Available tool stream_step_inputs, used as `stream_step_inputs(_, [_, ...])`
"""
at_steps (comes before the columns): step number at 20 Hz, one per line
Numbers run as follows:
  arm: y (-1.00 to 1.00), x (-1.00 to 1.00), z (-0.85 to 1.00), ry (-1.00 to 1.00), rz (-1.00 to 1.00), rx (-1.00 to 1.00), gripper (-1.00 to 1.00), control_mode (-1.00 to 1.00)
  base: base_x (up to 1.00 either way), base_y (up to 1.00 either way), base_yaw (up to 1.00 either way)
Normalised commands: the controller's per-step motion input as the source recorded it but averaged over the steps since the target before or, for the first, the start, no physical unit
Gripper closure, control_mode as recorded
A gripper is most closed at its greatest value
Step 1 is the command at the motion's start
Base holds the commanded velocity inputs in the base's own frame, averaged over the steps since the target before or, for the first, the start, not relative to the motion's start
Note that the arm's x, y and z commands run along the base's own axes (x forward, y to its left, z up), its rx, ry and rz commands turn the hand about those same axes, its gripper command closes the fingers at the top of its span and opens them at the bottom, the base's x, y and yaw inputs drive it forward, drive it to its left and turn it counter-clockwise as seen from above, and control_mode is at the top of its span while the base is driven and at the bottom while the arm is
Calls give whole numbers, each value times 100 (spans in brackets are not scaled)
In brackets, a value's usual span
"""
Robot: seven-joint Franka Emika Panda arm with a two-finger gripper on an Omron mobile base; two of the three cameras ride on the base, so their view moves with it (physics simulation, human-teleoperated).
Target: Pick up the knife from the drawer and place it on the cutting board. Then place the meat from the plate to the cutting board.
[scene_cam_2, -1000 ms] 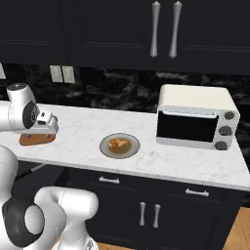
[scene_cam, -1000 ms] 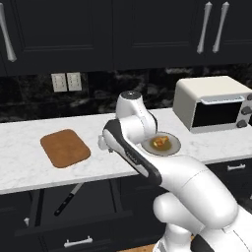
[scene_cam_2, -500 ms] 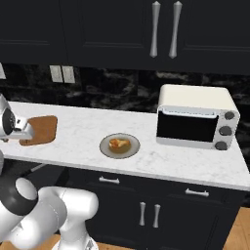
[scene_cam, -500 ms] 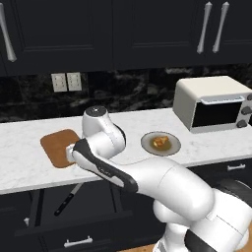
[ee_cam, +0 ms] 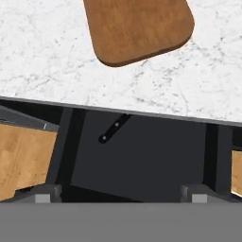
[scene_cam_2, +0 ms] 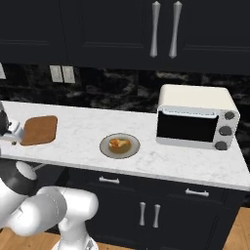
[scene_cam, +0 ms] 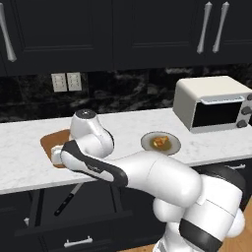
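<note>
The white marble counter [scene_cam: 19,157] ran the width of the scene and served as the reference for all positions. Above it hung dark upper cabinets [scene_cam_2: 112,29] with long silver handles. At the counter's right end stood a cream toaster oven [scene_cam_2: 195,119] with a dark glass door.

Below the counter's front edge, under the board end, the drawer [scene_cam: 74,216] stood pulled out, its dark interior exposed. The robot arm [scene_cam: 142,174] reached from the base across the counter front toward that end.

The cutting board [scene_cam_2: 39,130], reddish-brown with rounded corners, lay flat on the counter near its front edge, directly above the open drawer. The plate [scene_cam_2: 119,145] sat on the counter between the board and the toaster oven, well apart from both.

The knife [scene_cam: 66,201] lay flat on the drawer floor. Its long axis ran diagonally to the counter edge. In the hand view the black handle [ee_cam: 109,132] pointed out toward the drawer front, while the blade end passed beneath the counter overhang and was hidden.

The gripper [ee_cam: 120,191] hovered over the open drawer with its jaws spread fully apart and nothing between them, well clear of the knife.

The meat [scene_cam_2: 118,143], an orange-brown chunk, rested at the centre of the plate.
</note>
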Motion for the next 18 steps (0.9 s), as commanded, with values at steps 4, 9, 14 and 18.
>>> stream_step_inputs(4, [0,-9,-3,35,0,-1,-100,-100,0,0,0])
stream_step_inputs(9, [0,-16,-22,32,0,-8,-100,-100,0,0,0])
stream_step_inputs(14, [0,-18,-46,8,0,-12,-100,-100,0,0,0])
stream_step_inputs(18, [0,-16,-71,-3,0,-6,-100,-100,0,0,0])
